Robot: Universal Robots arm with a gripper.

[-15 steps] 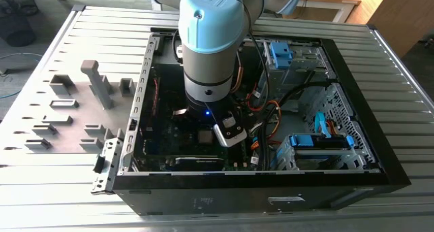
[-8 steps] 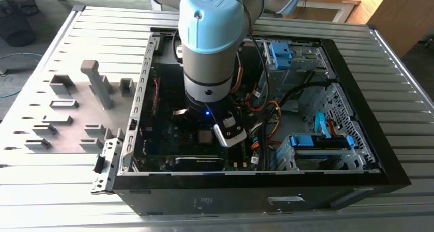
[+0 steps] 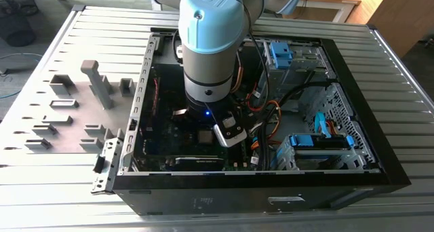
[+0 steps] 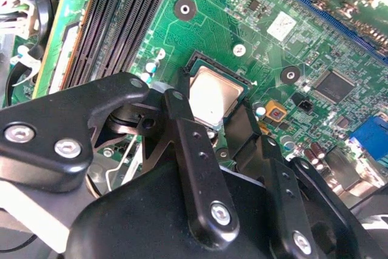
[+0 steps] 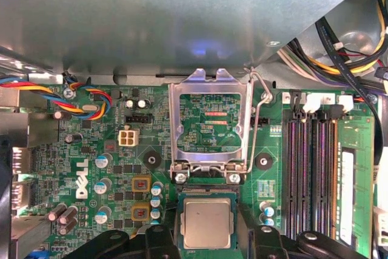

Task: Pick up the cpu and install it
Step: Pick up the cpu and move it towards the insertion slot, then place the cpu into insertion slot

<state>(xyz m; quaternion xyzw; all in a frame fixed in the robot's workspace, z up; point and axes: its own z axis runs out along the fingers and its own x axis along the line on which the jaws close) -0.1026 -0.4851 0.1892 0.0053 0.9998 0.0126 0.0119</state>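
a big open computer box (image 3: 203, 201) lies flat on the grey ribbed surface (image 3: 61, 191). it takes up the middle of the surface and reaches most of the way to the edge at the exterior view's right. some grey plastic holders (image 3: 98, 85) stand on the surface beside the box, near the edge at the exterior view's left. the robot arm (image 3: 210, 49) reaches straight down into the box, over the green board (image 5: 91, 168).

the cpu (image 5: 207, 222) is a small flat silver square. it lies flat in its black socket on the green board, and it looks level, not tipped. in the second wrist view the cpu (image 4: 215, 95) fits inside the socket's dark rim.

the pincer (image 5: 207, 244) hangs low right over the cpu. its two black fingers (image 4: 194, 150) are apart. one is on each side of the socket, with the cpu between them. the fingers are most likely closed on the cpu's edges.

the shiny metal frame (image 5: 210, 89) that covers the socket is tipped up and open, just beside the cpu. a thin wire lever (image 5: 259, 119) sticks up next to the frame. the long black slots (image 5: 309, 174) run along one side of the socket, close by. coloured wires (image 5: 36, 89) lie near one corner of the board.
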